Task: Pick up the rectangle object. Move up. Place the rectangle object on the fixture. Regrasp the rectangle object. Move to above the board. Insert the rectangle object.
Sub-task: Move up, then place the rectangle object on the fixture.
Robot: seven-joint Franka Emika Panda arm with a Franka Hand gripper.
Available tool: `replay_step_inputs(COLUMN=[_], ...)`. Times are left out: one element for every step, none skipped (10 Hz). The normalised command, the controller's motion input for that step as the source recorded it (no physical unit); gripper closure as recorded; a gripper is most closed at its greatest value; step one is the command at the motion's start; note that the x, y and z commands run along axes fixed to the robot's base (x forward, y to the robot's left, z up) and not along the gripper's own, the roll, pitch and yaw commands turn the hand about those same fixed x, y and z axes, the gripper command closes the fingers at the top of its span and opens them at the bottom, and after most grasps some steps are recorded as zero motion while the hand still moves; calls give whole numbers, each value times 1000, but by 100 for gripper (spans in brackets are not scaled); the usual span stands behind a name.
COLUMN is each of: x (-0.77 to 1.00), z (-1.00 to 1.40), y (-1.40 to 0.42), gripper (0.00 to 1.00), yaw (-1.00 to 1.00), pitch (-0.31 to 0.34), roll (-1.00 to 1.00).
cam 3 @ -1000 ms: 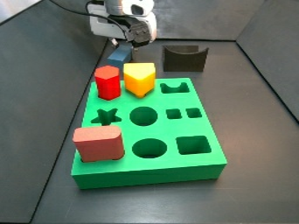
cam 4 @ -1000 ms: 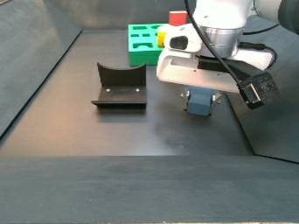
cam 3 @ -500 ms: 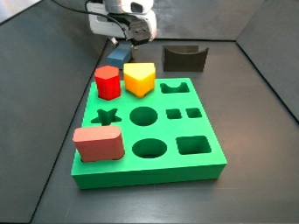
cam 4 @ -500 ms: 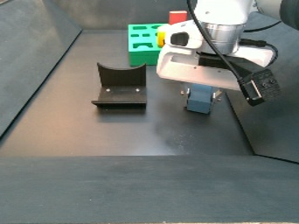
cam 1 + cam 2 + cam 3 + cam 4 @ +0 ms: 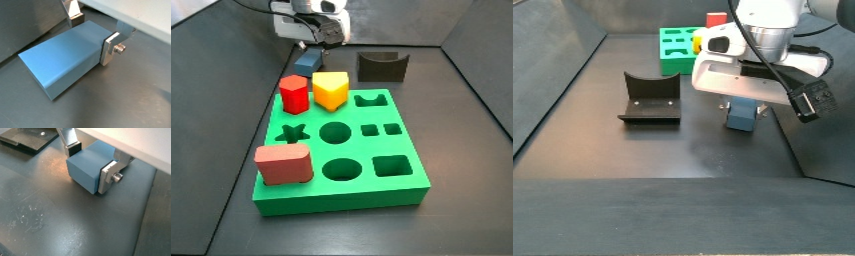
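The rectangle object (image 5: 63,62) is a slate-blue block lying on the dark floor, also seen end-on in a wrist view (image 5: 83,172). My gripper (image 5: 93,34) straddles it, one finger on each long side with the pads against the block (image 5: 90,164), shut on it. In both side views the gripper (image 5: 744,103) hangs over the block (image 5: 743,118), just behind the board's far left corner (image 5: 303,62). The fixture (image 5: 649,98), dark with a U notch, stands apart from the block on the floor (image 5: 382,67). The green board (image 5: 358,192) lies in the foreground.
On the board stand a red hexagon block (image 5: 294,95), a yellow pentagon block (image 5: 331,90) and a salmon oblong block (image 5: 285,165). Dark enclosure walls rise on both sides; one slanted wall (image 5: 810,140) runs close beside the block.
The gripper and the blue block have shifted very slightly upward in the side views; the grip looks the same and nothing else has moved.
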Motion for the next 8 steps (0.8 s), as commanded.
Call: replay_step_inputs(x=[-52,-74,-64,-42,-28,-26,0,4], z=[833,763,655,483,346,210,1000,1000], y=[-13,-13,-2,5,11,13,0,1], gripper=[100,100,100,100,100,100,100,100], yaw=[-28,-32,-34,-32,-32,-31,0,2], pitch=[8,9,10,30,46,56,0,-7], roll=[-5,1,14,27,38,49,0,8])
